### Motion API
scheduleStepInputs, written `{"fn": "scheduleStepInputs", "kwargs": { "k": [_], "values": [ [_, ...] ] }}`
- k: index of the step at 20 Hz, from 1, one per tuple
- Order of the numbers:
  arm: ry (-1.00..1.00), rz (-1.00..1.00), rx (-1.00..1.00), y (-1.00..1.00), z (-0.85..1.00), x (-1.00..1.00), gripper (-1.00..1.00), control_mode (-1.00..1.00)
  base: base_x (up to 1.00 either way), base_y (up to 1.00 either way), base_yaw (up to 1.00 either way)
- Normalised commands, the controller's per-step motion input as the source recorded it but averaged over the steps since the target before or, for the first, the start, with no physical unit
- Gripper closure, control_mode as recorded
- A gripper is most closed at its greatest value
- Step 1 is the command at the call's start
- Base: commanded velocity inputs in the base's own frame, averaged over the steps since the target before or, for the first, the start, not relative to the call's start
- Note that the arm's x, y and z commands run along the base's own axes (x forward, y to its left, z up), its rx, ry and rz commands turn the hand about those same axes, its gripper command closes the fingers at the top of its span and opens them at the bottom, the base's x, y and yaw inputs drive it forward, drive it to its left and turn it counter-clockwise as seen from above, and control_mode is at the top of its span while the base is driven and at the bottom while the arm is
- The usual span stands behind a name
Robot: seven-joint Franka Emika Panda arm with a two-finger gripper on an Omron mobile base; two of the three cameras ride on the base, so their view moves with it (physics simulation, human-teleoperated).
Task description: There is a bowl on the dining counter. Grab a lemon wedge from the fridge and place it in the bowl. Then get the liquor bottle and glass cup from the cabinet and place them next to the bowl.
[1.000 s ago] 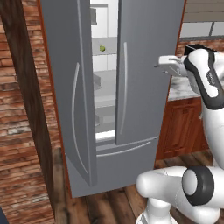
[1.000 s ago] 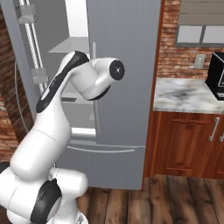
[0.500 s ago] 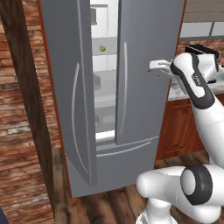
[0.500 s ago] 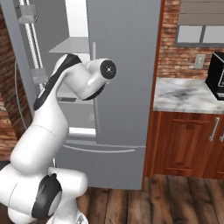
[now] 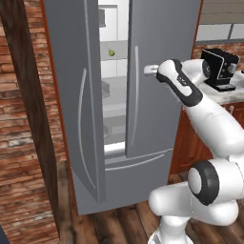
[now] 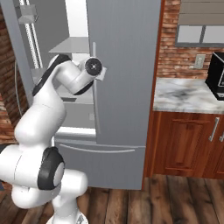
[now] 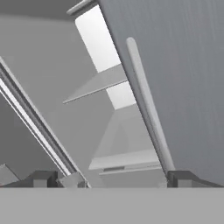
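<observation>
No writing is readable anywhere. The gripper (image 7: 109, 179) is in the air some way in front of the fridge, its fingertips (image 7: 181, 178) spread wide. From the left, a small green lemon wedge (image 5: 111, 53) shows on an upper shelf through the narrow gap between the doors. From the right, the coffee machine (image 6: 216, 70) stands on the marble counter (image 6: 186, 94).

No readable text, label, brand or number appears on anything.
</observation>
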Motion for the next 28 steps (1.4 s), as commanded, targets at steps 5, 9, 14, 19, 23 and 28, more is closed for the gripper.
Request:
{"fn": "scheduleStepInputs", "kwargs": {
  "k": [5,9,14,19,23,28],
  "values": [
    [0.0,-0.15,-0.05,0.0,0.0,0.75,-1.0,-1.0,0.0,0.0,0.0],
    [0.01,-0.14,-0.05,0.0,0.0,0.59,-1.0,-1.0,0.0,0.0,0.0],
    [0.05,-0.11,-0.03,0.0,0.0,0.66,-1.0,-1.0,0.0,0.0,0.0],
    [0.07,-0.07,0.0,0.0,0.0,0.63,-1.0,-1.0,0.0,0.0,0.0],
    [0.07,-0.05,0.0,0.0,0.0,0.59,-1.0,-1.0,0.0,0.0,0.0],
    [0.07,-0.03,0.0,0.0,-0.04,0.47,-1.0,-1.0,0.0,0.0,0.0]
  ]
}}
